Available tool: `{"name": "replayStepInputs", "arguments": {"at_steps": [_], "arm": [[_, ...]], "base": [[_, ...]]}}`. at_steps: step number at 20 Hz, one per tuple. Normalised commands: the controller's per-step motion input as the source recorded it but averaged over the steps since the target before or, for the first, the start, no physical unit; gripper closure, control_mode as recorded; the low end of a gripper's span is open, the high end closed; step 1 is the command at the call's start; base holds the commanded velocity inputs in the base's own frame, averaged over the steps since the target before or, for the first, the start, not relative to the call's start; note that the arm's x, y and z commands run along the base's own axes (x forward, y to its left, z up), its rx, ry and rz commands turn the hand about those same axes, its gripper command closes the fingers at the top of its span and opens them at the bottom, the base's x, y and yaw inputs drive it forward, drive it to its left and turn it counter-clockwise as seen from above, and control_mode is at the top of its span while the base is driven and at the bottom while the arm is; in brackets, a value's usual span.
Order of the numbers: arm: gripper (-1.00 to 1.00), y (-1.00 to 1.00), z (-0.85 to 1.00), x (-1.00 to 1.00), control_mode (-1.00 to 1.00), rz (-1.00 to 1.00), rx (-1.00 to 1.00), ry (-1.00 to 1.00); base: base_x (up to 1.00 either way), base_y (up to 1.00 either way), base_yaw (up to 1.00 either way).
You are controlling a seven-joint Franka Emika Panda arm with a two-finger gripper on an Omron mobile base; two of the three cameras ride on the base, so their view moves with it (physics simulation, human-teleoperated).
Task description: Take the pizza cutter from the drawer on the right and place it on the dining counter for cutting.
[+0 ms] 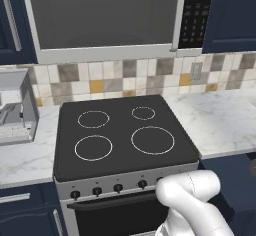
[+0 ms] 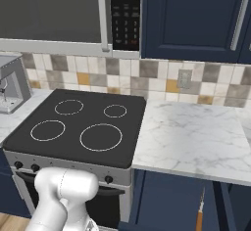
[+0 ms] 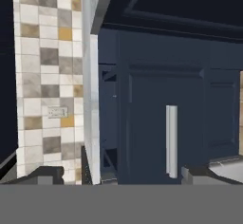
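My gripper (image 3: 126, 173) is open, its two fingertips far apart at the bottom of the hand view with nothing between them. That view is rolled on its side. Ahead of the gripper stands the navy drawer (image 3: 166, 118) front with its silver bar handle (image 3: 171, 142), still at a distance. In the right base view the drawer (image 2: 166, 200) under the marble worktop looks pulled out. A small tool with a brown handle, apparently the pizza cutter (image 2: 199, 220), lies inside it. The dining counter is out of view.
A black stove (image 1: 122, 132) with four burner rings and knobs sits ahead under a microwave (image 1: 105, 15). Marble worktop (image 2: 193, 137) lies to its right, a grey appliance (image 1: 15, 107) to its left. My white arm (image 1: 192, 200) bends low in front of the oven door.
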Motion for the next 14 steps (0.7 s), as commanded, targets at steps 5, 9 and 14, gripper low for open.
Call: {"name": "replayStepInputs", "arguments": {"at_steps": [5, 9, 14], "arm": [[-1.0, 0.0, 0.81, -0.17, -1.0, -0.01, 0.0, 0.03], [-1.0, 0.0, 0.74, 0.0, -1.0, -0.04, 0.0, 0.1], [-1.0, 0.0, 0.7, 0.02, -1.0, -0.01, 0.0, 0.08]], "base": [[0.0, 0.0, 0.0], [0.0, 0.0, 0.0], [0.0, 0.0, 0.0]]}}
